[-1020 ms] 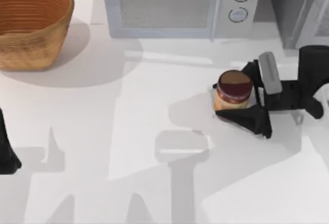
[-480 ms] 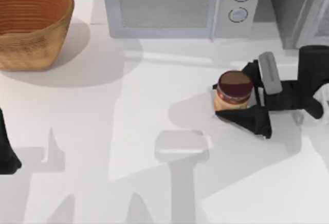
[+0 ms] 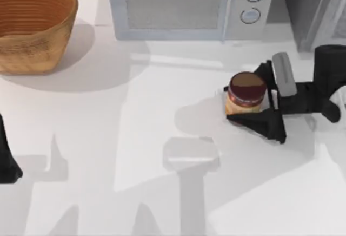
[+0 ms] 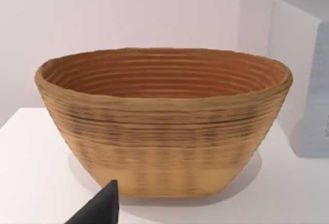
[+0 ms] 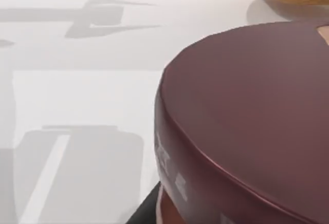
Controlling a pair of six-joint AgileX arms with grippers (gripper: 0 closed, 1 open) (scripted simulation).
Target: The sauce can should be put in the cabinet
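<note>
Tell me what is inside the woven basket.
Nothing visible: the woven basket shows bare ribbed inner walls from the left wrist view, and in the top view too. Its near rim hides its floor, so something flat there cannot be excluded.

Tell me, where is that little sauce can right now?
In the top view the sauce can stands upright on the table's right side, in front of the microwave, between the fingers of the right gripper.

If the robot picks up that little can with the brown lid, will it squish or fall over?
Probably no squishing: the sauce can looks like a stiff cylinder with a hard maroon lid. It stands upright between the right gripper fingers, so it likely stays steady if squeezed evenly. Its smooth round side might slip, and it could roll if tipped. The left arm is parked at the table's left edge.
</note>
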